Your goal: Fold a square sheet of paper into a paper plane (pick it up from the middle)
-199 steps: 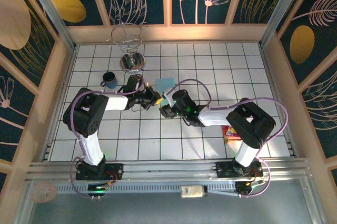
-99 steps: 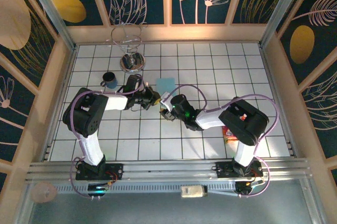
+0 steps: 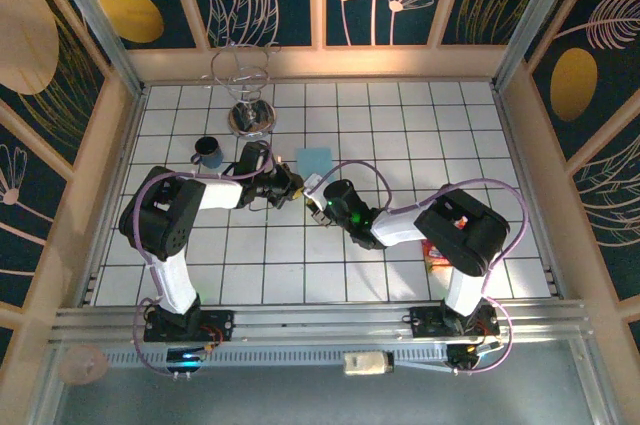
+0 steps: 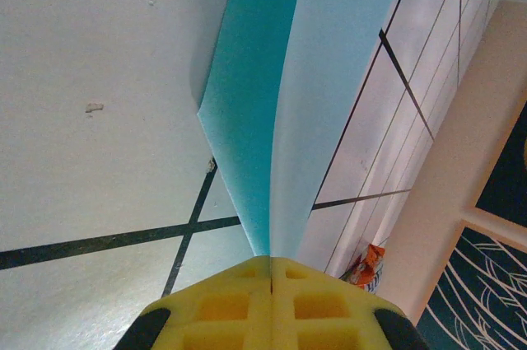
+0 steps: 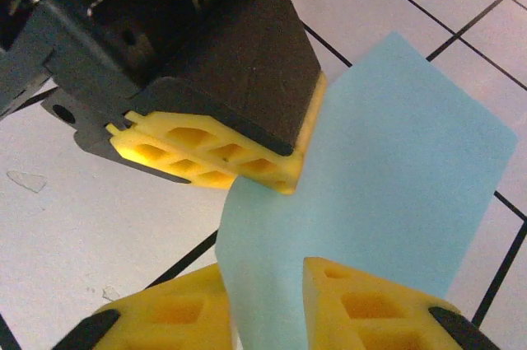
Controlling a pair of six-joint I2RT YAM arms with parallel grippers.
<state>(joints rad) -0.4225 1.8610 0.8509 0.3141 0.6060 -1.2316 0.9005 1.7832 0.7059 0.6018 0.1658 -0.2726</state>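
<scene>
Nearest the arm bases, an orange-red snack packet [image 3: 437,255] lies on the tiled tabletop [image 3: 400,115]. Past it, mid-tabletop, the left end effector [image 3: 290,188] and right end effector [image 3: 312,197] meet at the light-blue square sheet of paper [image 3: 314,160], held up off the tiles; the top view hides both grips; the left wrist view shows the left one clamped fully together on the folded sheet; the right wrist view shows the right one part-open, its fingers [image 5: 370,309] straddling the sheet. Farther off stand a dark mug [image 3: 208,152] and a wire stand [image 3: 248,95].
</scene>
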